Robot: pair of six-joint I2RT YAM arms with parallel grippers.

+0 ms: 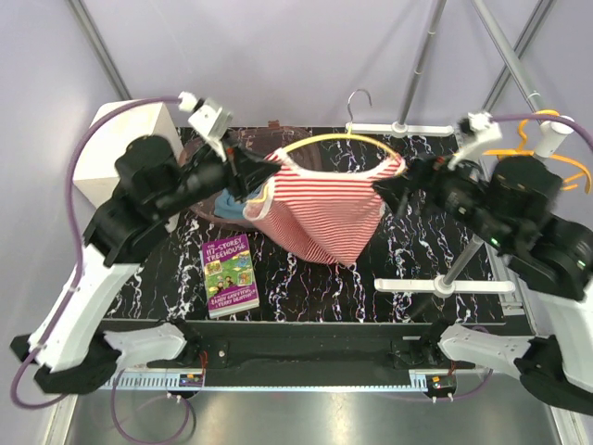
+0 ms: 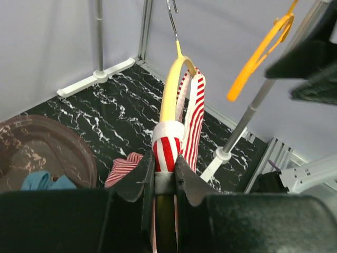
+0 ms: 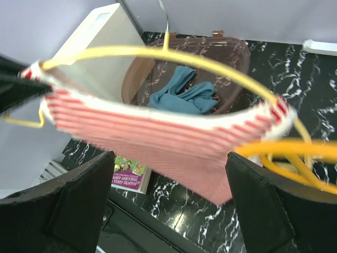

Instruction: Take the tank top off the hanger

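Black marbled table (image 1: 306, 287): book (image 1: 229, 275) front-left, brown basket (image 3: 238, 57) rear-left, white rack base (image 1: 482, 287) right.

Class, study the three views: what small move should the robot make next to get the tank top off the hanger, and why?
Probably close the right tool on the tank top and the yellow hanger at the right end. The left tool is shut on the strap right at the hanger's tip, while the right tool is open at the far side, holding nothing.

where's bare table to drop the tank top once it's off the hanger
Bare marble mat between the book and the rack foot, in front of the hanging tank top. Crowded back left: basket, left gripper.
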